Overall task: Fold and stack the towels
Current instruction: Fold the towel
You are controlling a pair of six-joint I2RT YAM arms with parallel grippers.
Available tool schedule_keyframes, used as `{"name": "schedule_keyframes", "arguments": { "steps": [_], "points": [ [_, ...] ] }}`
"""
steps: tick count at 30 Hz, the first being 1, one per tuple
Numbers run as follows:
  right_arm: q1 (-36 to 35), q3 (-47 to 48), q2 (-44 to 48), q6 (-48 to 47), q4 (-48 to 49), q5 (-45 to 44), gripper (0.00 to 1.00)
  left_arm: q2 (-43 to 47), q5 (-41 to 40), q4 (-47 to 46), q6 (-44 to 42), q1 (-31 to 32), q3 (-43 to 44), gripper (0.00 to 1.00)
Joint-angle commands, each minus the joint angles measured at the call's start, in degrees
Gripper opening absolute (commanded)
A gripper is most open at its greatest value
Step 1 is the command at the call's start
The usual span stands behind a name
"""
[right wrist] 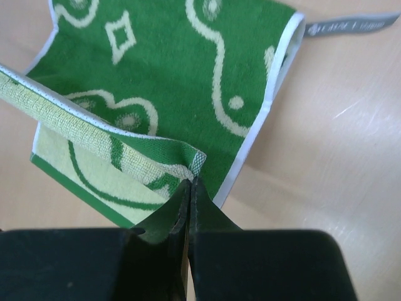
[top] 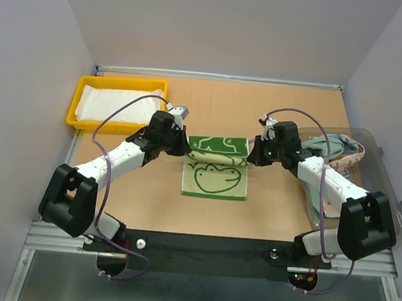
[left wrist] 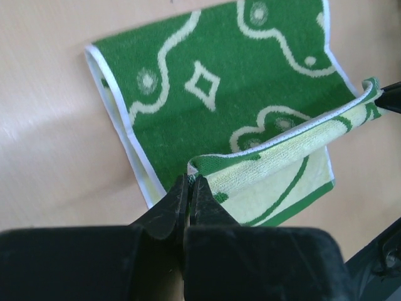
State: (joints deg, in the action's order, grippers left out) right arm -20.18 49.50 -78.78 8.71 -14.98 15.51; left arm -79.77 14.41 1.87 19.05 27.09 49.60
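- Green towel lies at table centre, its far part doubled over
- Left gripper is closed tight on one corner of the raised edge
- Right gripper pinches the other corner, jaws together
- Step, I judge: first fold, partway
- Next: carry both corners evenly toward 6 o'clock, align the edges, release

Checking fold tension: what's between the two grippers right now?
The folded-over edge of the green patterned terry towel, pinched by left gripper and right gripper; clearest in left wrist view.

Tan tabletop, plain pale-grey walls
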Motion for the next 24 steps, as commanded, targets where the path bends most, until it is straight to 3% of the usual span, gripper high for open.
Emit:
{"name": "schedule_keyframes", "arguments": {
  "steps": [1, 12, 24],
  "points": [
    [-0.2, -2.6, -0.6, 2.4, -0.4, -0.4, 0.01, -0.3, -4.8, -1.5, 0.4, -0.1, -2.5, 0.00],
    [-0.7, -3.3, -1.1, 4.3, -0.5, -0.7, 0.01, -0.3, -10.7, 2.2, -1.9, 0.0, 2.9, 0.00],
    [-0.9, -6.3, -2.2, 4.4, -0.3, -3.4, 0.01, -1.5, -10.8, 0.4, -1.5, 1.2, -0.8, 0.00]
  ]
}}
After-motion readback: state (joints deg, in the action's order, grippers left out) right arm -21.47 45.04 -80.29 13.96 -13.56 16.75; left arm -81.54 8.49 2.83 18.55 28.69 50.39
